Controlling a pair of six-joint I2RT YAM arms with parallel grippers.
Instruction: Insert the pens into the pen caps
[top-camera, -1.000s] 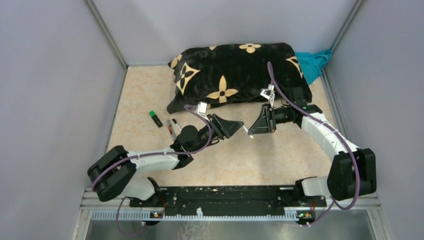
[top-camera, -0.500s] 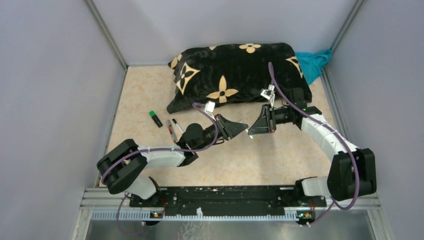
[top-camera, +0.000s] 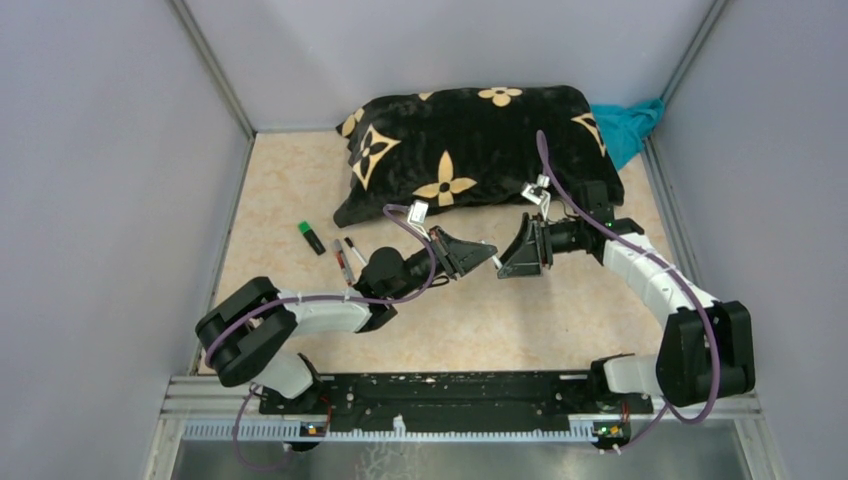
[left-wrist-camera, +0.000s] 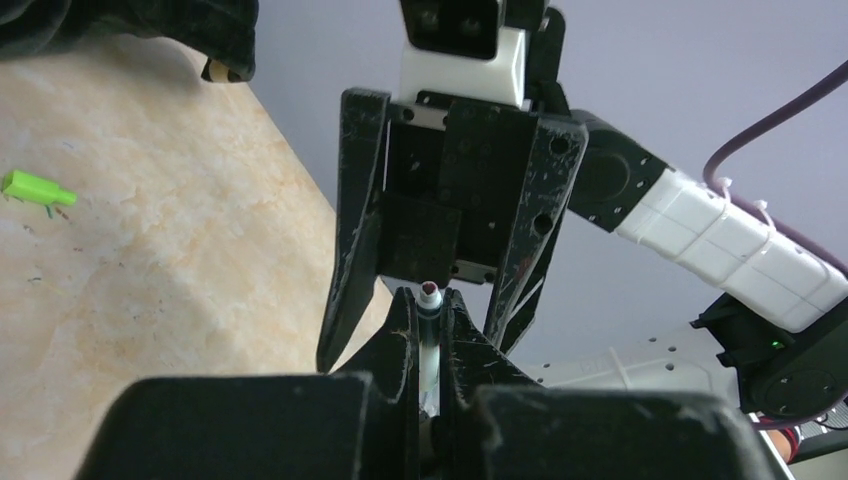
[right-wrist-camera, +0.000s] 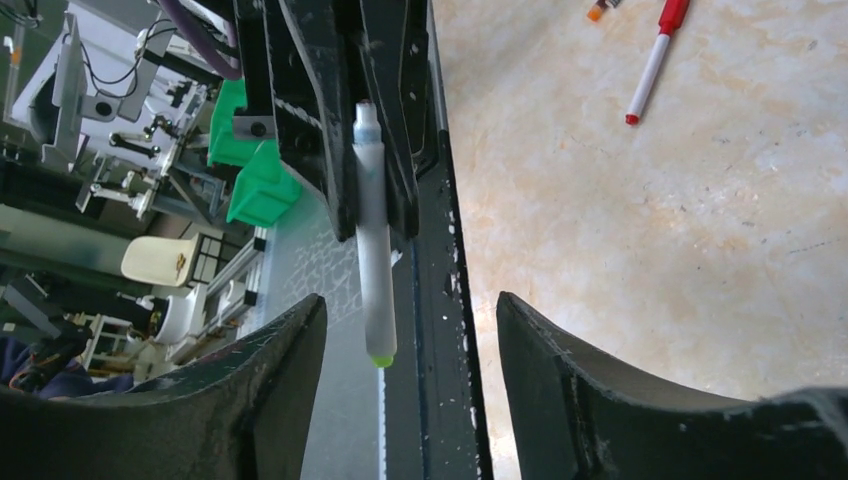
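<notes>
Left hand: I see it clamped on a white pen, centre frame;
Right hand: spread wide, empty, facing it;
Surface: spare pens left of centre

Partly concealed items
Slim white pen: barrel hidden between fingers of black left gripper; red-capped white pen cut off at top edge.
</notes>
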